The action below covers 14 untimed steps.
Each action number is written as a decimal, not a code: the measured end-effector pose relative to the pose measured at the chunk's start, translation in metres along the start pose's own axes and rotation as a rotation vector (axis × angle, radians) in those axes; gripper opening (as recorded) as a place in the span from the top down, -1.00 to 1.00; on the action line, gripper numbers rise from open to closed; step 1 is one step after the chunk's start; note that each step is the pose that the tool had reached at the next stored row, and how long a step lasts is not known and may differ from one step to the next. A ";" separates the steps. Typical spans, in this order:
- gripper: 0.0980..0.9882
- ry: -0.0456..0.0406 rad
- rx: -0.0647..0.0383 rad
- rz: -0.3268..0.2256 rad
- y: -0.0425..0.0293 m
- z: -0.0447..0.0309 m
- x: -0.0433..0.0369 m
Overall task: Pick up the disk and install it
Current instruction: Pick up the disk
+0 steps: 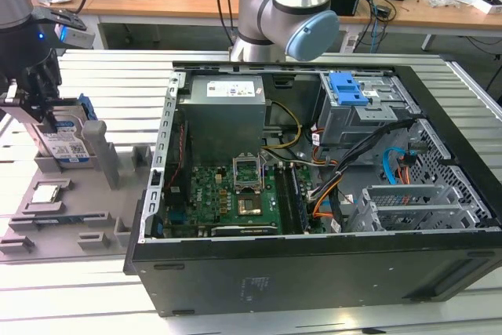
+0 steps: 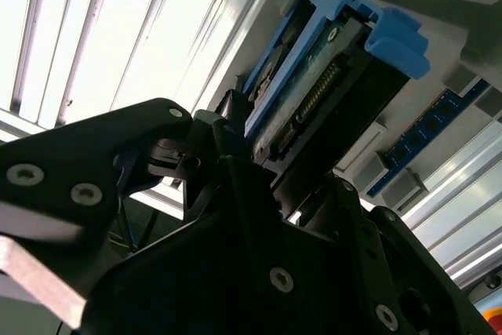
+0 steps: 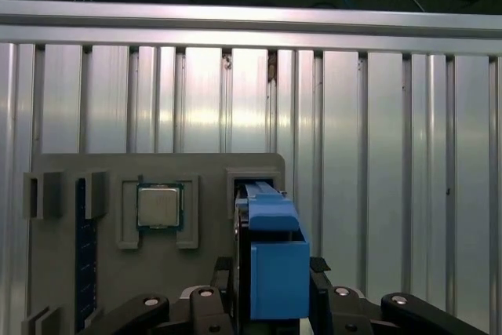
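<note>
Silver metal disk (image 1: pixel 67 147), smooth bright-blue plastic frame. Matt black tool (image 3: pixel 273 296). Ribbed, shiny aluminium surface (image 1: pixel 118 76). At exterior view's left, matt grey plastic tray (image 1: pixel 78 203). Matt black PC case (image 1: pixel 314 272).

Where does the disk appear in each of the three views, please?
Exterior view: the disk stands upright in the gray tray at the exterior view's left.
First wrist view: the disk is edge-on, beside the processor chip.
Second wrist view: the disk is edge-on, close up.
Shared landmark: the gray tray.
</note>
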State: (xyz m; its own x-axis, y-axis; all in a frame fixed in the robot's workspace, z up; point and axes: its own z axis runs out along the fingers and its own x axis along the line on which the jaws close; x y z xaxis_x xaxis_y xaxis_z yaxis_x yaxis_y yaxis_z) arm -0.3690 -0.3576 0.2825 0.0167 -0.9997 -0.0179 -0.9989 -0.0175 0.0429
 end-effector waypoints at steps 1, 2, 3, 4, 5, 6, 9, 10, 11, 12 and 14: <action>0.15 0.0000 0.000 0.000 0.0000 0.0000 0.0000; 0.17 0.0001 0.000 0.000 0.0000 0.0000 0.0000; 0.17 0.0005 0.000 0.000 0.0000 0.0000 0.0001; 0.32 -0.0001 0.000 0.000 0.0000 0.0001 0.0000; 0.41 0.0000 0.000 0.000 0.0000 0.0001 0.0000; 0.41 0.0000 0.000 0.000 0.0000 0.0001 0.0000; 0.41 0.0001 0.000 0.000 0.0000 0.0001 0.0000; 0.41 0.0000 0.000 0.000 0.0000 0.0002 0.0000; 0.41 0.0001 0.000 0.000 0.0000 0.0002 0.0000; 0.41 0.0000 0.000 0.000 0.0000 0.0002 0.0000; 0.41 0.0000 0.000 0.000 0.0000 0.0003 0.0000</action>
State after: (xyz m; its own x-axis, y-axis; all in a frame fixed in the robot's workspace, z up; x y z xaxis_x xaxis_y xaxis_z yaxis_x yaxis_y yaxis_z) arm -0.3690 -0.3576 0.2823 0.0167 -0.9997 -0.0179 -0.9989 -0.0175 0.0428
